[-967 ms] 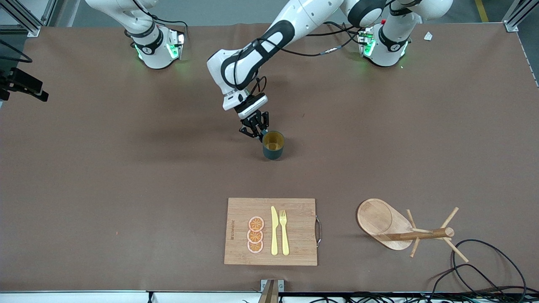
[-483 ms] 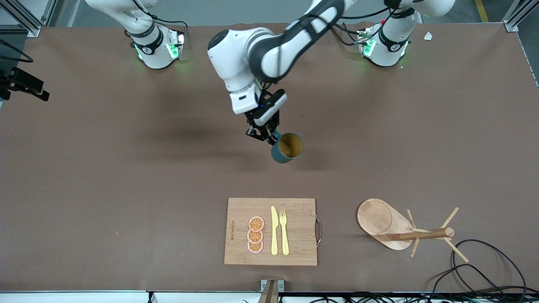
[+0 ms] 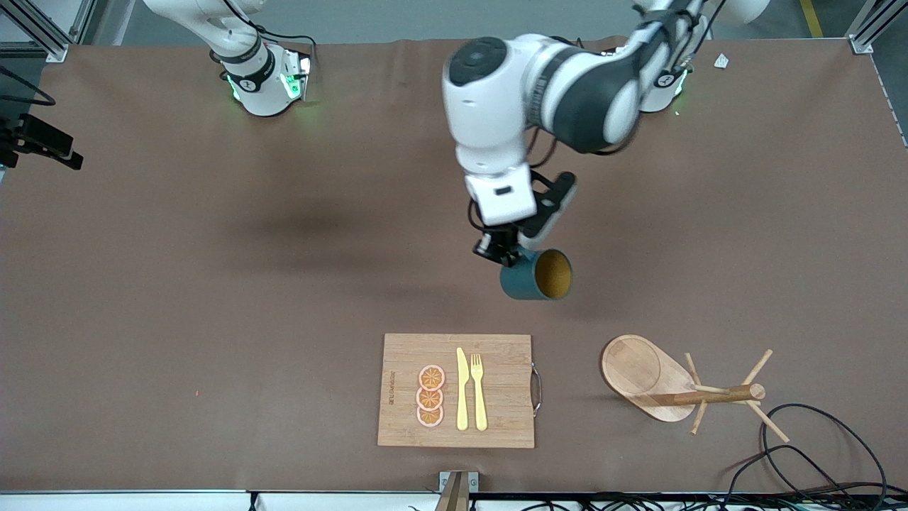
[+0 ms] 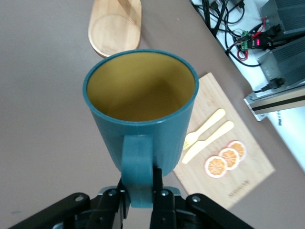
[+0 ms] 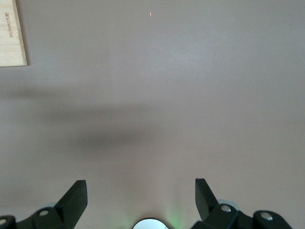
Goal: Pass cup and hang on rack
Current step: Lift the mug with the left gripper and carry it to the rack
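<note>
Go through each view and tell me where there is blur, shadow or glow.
Front view: the left arm is slightly motion-smeared above the cup; soft shadows lie on the table; green glow at the right arm's base.
Left wrist view: the cup is sharp, held by its handle in the left hand; the rack is softer.
Right wrist view: a broad dim shadow crosses the table above the open right hand.
</note>
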Motion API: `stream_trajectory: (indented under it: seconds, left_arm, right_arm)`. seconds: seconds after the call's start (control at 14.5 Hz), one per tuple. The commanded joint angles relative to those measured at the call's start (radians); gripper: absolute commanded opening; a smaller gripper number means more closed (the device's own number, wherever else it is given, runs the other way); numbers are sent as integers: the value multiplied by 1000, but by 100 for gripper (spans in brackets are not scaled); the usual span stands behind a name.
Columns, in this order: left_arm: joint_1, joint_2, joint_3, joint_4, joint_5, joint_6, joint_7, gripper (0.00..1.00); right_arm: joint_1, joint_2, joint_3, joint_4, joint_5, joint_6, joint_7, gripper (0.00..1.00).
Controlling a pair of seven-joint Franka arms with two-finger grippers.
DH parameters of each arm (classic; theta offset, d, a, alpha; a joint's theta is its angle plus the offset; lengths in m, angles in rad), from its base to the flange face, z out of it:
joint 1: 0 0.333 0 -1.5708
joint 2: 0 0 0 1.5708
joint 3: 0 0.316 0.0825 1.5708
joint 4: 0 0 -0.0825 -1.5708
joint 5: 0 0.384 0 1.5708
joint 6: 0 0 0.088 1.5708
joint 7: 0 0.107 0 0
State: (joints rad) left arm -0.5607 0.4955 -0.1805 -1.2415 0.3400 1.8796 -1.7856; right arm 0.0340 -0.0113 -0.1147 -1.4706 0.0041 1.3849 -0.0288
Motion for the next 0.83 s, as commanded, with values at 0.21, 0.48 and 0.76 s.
stream_trajectory:
  seconds: [0.21,0.48,0.76]
  left_arm:
    - [205,-48,-10,-30,-295,73,266,0]
    - [324,-43,-10,-30,-485,110,429,0]
    - [429,-17,-7,-30,-672,139,546,0]
  right_arm:
    - [-2,-24,1,-27,4,8,7,100]
    - [-3,-24,1,-27,4,9,7,100]
    - [-16,-22,-3,-27,4,8,3,100]
